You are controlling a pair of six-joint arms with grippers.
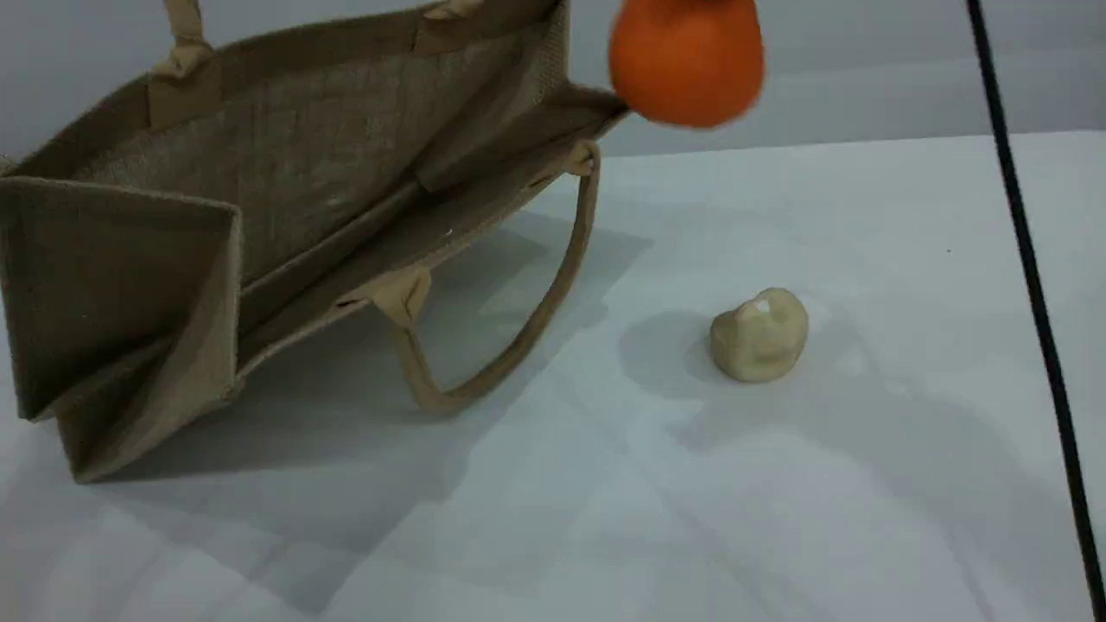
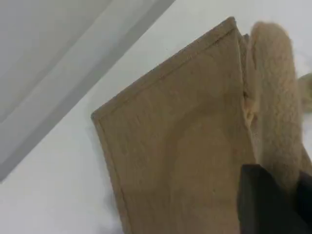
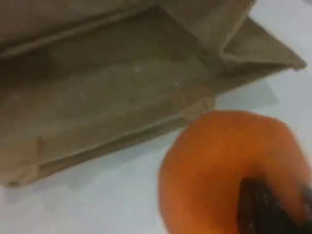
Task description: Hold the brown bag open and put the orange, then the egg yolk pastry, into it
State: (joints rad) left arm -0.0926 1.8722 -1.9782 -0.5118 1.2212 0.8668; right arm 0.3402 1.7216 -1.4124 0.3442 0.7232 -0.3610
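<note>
Jute and tan-brown, the brown bag [image 1: 285, 164] sits at the left of the white counter [image 1: 778, 484], tipped so that its wide mouth faces the room; its gusseted sides are folded inward, and what I can see of the inside holds nothing. One padded handle [image 1: 184, 34] rises past the top edge of the scene view, while the other handle [image 1: 518, 337] droops out of the front rim and rests on the counter.

In the left wrist view the left gripper [image 2: 275, 200] shows as a dark fingertip at the bottom, pressed together, right against the fuzzy pale handle [image 2: 273, 97] beside the bag's flat outer wall [image 2: 180, 141]; it looks to be pinching that handle, though the contact itself is hard to make out.

Right of the bag, the orange [image 1: 687, 60] hangs blurred in the air near the bag's far right corner, above the level of the rim and outside the mouth. The right wrist view shows the right gripper [image 3: 270, 207] clamped on the fruit [image 3: 229, 165], a dark fingertip against its skin, with the bag's open mouth [image 3: 107, 92] beyond it.

Further right and nearer me, the egg yolk pastry [image 1: 760, 335] lies alone on the counter, well apart from the bag. A black cable [image 1: 1028, 285] runs down the right side.
</note>
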